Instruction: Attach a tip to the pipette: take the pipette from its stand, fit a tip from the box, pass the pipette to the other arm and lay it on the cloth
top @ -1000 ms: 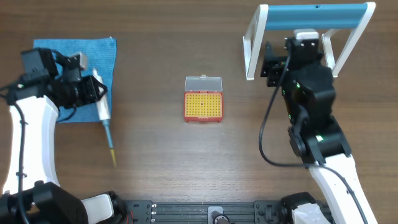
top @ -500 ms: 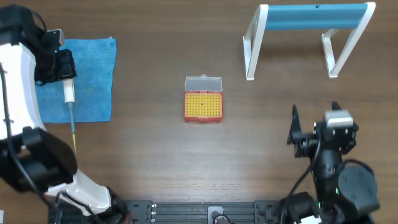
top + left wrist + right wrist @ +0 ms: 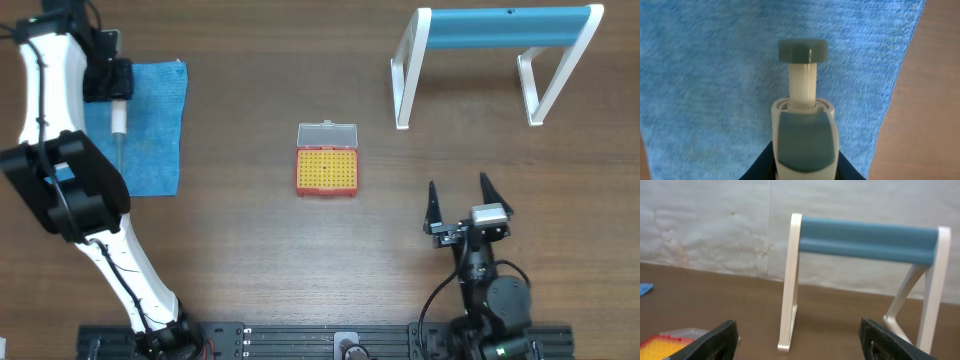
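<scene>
A dark brown, wood-grain tabletop (image 3: 250, 260) spreads out under even light. Behind the tabletop's far edge stands a pale, blotchy wall (image 3: 705, 225).

Pipette (image 3: 805, 150): no letters or numbers can be read on its grey panel or plunger cap.
Tip box (image 3: 327, 170): no legible label on the lid or the yellow rack.
Stand (image 3: 505, 25): no readable print.
Cloth (image 3: 150, 120): plain blue, no tag or text.
Surface (image 3: 250, 280): wood grain, no readable markings.
</scene>
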`<action>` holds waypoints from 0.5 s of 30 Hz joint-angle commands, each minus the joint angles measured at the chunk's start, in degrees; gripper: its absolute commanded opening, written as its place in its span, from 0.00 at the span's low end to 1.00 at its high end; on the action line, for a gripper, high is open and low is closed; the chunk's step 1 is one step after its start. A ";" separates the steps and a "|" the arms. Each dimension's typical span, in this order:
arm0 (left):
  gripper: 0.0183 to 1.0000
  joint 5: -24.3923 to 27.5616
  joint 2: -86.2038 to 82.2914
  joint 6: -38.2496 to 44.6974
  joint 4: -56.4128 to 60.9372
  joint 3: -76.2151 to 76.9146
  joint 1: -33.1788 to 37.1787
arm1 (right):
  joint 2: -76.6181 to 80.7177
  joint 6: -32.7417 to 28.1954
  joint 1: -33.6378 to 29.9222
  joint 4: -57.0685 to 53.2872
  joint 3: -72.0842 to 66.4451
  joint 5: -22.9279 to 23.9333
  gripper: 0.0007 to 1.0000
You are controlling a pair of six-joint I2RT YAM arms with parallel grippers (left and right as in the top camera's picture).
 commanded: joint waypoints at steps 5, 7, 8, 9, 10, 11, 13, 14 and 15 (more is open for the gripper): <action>0.01 -1.01 5.42 0.96 5.99 1.55 -3.98 | 0.09 1.55 0.81 -1.77 -2.64 -0.76 0.80; 0.01 -0.96 6.64 0.96 6.14 1.55 -3.98 | 0.09 2.14 0.81 -3.80 -2.64 -0.83 0.80; 0.01 -0.98 7.54 0.96 6.12 1.55 -3.96 | 0.09 2.64 0.81 -5.01 -2.64 -1.62 0.80; 0.01 -0.98 8.37 0.96 6.01 1.55 -3.98 | 0.09 2.64 0.81 -5.73 -2.64 -2.78 0.80; 0.01 -0.98 8.76 0.96 5.88 1.55 -3.96 | 0.09 2.64 0.81 -5.84 -2.64 -3.50 0.80; 0.01 -1.01 9.29 0.96 5.81 1.55 -3.96 | 0.09 2.64 0.81 -5.81 -2.64 -4.00 0.80; 0.01 -0.98 10.29 0.94 5.60 1.55 -3.96 | 0.09 2.67 0.81 -5.79 -2.64 -4.02 0.80; 0.01 -1.01 10.75 0.94 5.38 1.55 -3.96 | 0.09 2.67 0.81 -5.75 -2.64 -4.02 0.80; 0.01 -1.01 11.28 0.94 5.20 1.55 -3.96 | 0.09 3.34 0.81 -5.75 -2.64 -4.00 0.80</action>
